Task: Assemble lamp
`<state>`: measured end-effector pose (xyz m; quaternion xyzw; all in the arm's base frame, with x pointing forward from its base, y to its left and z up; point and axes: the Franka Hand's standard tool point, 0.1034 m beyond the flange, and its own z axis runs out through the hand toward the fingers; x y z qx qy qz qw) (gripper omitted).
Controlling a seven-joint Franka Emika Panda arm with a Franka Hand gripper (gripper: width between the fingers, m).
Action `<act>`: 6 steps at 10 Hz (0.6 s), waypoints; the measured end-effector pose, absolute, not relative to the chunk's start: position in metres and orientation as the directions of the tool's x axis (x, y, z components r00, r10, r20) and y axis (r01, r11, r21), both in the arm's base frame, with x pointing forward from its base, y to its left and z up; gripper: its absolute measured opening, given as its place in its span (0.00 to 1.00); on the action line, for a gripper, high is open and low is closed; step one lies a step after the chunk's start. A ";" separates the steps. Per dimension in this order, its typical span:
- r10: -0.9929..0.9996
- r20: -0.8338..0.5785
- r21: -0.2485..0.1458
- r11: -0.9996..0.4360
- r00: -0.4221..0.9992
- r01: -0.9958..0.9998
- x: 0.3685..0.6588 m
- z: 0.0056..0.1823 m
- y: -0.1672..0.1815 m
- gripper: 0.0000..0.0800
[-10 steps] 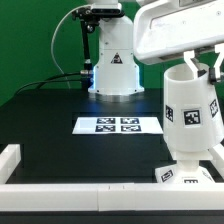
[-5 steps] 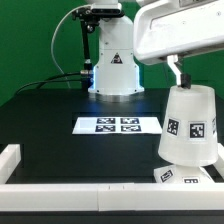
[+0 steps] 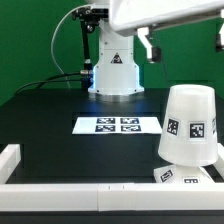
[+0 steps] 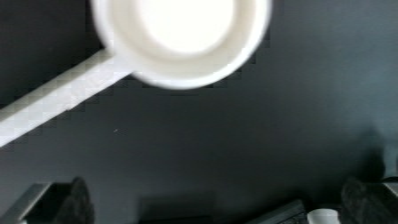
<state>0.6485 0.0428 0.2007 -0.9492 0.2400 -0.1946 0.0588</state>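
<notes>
The white tapered lamp shade [image 3: 190, 124] stands upright, narrow end up, on the tagged square base [image 3: 176, 175] at the exterior view's right front. In the wrist view the shade's round top [image 4: 178, 35] shows from above. The bulb is hidden. My gripper [image 3: 186, 48] hangs high above the shade, open and empty, well clear of it. In the wrist view, the gripper [image 4: 210, 205] shows dark fingertips [image 4: 54, 202] set wide apart with nothing between them.
The marker board [image 3: 118, 125] lies mid-table. A white rail [image 3: 70, 187] runs along the front edge with a corner block [image 3: 10, 155] at the exterior view's left; it also shows in the wrist view [image 4: 54, 95]. The arm's pedestal [image 3: 113, 72] stands at the back.
The gripper has let go of the shade and risen well above it. The shade came down and now rests low on the base.
</notes>
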 end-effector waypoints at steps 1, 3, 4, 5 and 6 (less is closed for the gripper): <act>-0.473 0.366 -0.203 -0.881 0.802 -0.427 0.647 0.195 0.036 0.87; -0.470 0.359 -0.202 -0.882 0.806 -0.425 0.647 0.194 0.039 0.87; -0.470 0.358 -0.201 -0.882 0.806 -0.425 0.647 0.193 0.039 0.87; -0.470 0.358 -0.201 -0.883 0.807 -0.425 0.647 0.193 0.039 0.87; -0.470 0.358 -0.200 -0.883 0.807 -0.425 0.647 0.193 0.039 0.87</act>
